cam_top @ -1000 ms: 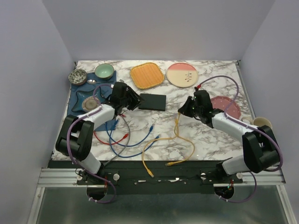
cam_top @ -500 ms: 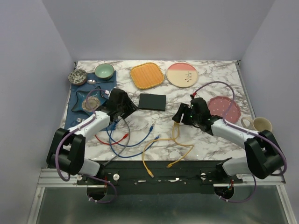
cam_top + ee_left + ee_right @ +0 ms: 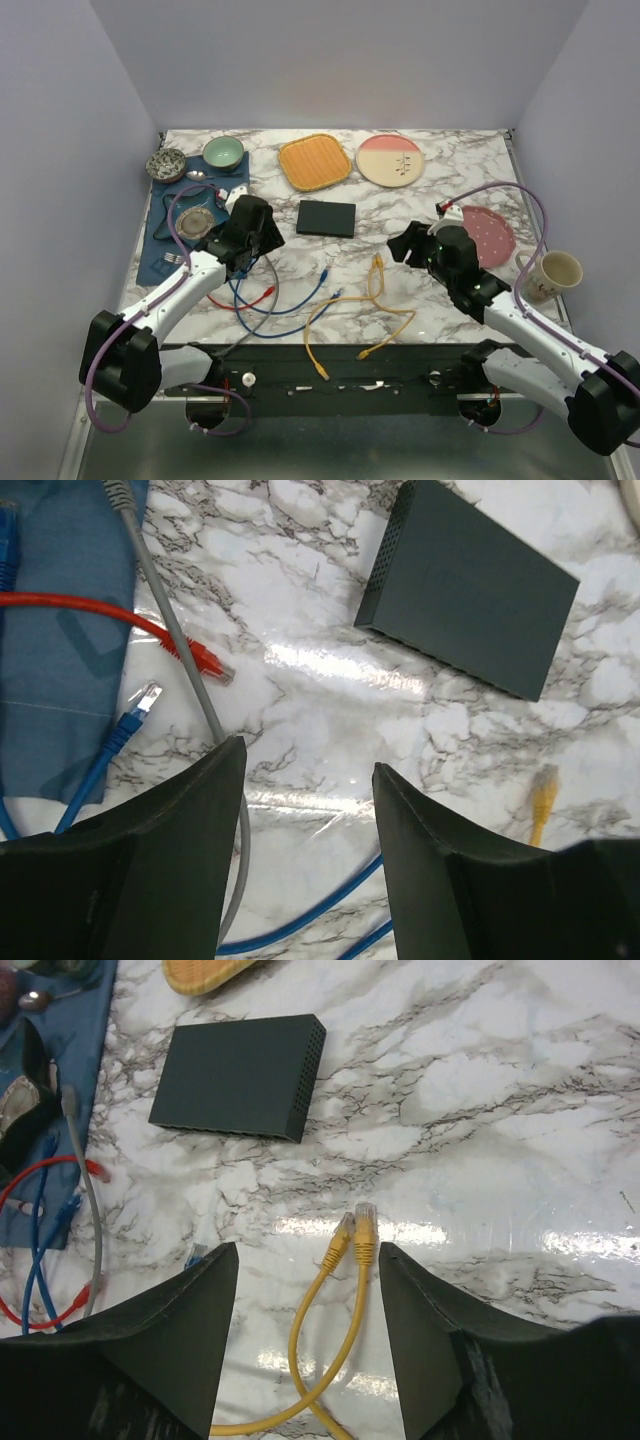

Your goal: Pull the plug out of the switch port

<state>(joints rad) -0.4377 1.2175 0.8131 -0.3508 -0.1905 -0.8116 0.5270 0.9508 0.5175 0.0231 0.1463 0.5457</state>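
Left of the flat, matte dark grey rectangular switch (image 3: 327, 218), the left gripper (image 3: 308, 760) hangs with jaws spread, gripping nothing. Right of the switch, the right gripper (image 3: 307, 1250) is likewise spread and bare. Two yellow cable plugs (image 3: 356, 1228) lie side by side on the white marble table (image 3: 520, 1090), near the switch but apart from it.

Marble desk (image 3: 450, 150) here: dark switch (image 3: 327, 217) flat at centre, all its ports free. Yellow cable (image 3: 377, 270), blue cable (image 3: 120, 738), red cable (image 3: 195, 655) and grey cable (image 3: 175, 640) sprawl loose in front. Orange plate (image 3: 315, 161) sits behind, blue cloth (image 3: 152, 240) left.
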